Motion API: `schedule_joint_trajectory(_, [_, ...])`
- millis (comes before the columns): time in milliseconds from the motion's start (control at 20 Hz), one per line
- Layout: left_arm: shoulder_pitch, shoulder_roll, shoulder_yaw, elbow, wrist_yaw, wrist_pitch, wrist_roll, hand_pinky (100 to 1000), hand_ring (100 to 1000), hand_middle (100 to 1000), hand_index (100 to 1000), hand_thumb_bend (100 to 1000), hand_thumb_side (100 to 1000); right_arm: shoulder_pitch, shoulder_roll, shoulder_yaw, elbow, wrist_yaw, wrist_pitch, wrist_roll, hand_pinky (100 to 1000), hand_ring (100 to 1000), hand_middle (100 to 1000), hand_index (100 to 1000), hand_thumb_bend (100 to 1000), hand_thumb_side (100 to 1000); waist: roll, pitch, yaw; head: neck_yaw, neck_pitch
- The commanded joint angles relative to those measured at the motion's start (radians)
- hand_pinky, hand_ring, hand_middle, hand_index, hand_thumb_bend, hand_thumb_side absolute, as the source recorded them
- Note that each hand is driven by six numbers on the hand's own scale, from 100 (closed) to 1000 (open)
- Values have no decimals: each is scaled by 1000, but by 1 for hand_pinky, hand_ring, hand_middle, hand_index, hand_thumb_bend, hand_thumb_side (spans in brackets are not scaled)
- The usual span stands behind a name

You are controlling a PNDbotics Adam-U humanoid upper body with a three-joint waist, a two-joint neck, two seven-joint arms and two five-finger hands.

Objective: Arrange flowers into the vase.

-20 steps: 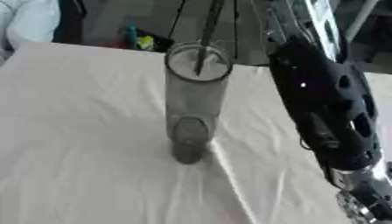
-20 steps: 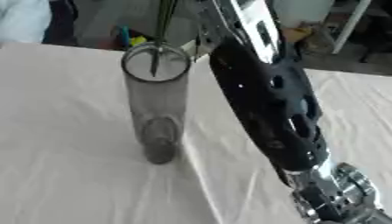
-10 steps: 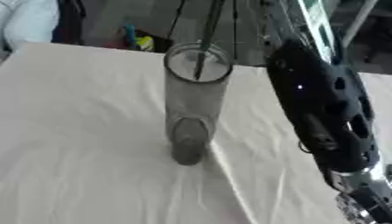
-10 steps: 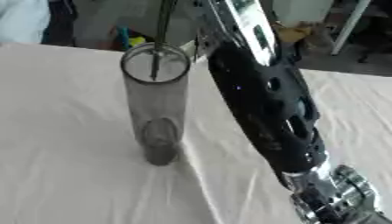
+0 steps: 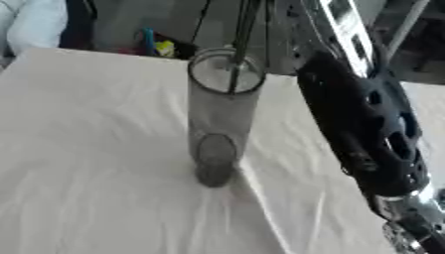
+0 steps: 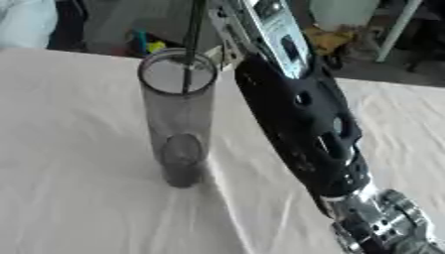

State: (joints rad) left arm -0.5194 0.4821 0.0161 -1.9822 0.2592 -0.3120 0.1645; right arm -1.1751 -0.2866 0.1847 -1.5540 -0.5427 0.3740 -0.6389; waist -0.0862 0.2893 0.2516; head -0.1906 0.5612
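A: Our desk (image 5: 78, 149) wears a wrinkled white cloth; the tall clear cylinder vase (image 5: 222, 116) stands upright mid-desk, nearer the far edge.

B: Our perforated black right arm (image 6: 300, 124) reaches above it. The thin dark stem (image 5: 239, 47) already dips inside; we should lower it straight, off the rim.

A: The robot hand is out of view, so its state we cannot tell.

White creased tablecloth (image 5: 96, 149) across the near ground. Beyond its far edge, dim grey floor (image 6: 121, 20), small blue and yellow clutter (image 5: 156, 44) (shapes unclear), a white furniture leg (image 6: 396, 27), pale fabric (image 5: 35, 25) upper left.
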Motion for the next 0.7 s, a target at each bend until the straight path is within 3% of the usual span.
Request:
schedule_joint_trajectory(50, [-13, 12, 1, -18, 3, 0, -2, 732, 850, 904, 958, 100, 1000, -16, -11, -13, 12, 21, -3, 15, 100, 100, 100, 100, 138, 748, -8, -4, 0, 3, -8])
schedule_joint_trajectory(700, [-13, 11, 1, -18, 4, 0, -4, 732, 850, 904, 961, 100, 1000, -14, -17, -16, 41, 87, -56, 36, 100, 100, 100, 100, 206, 844, -8, 1, 1, 4, -14])
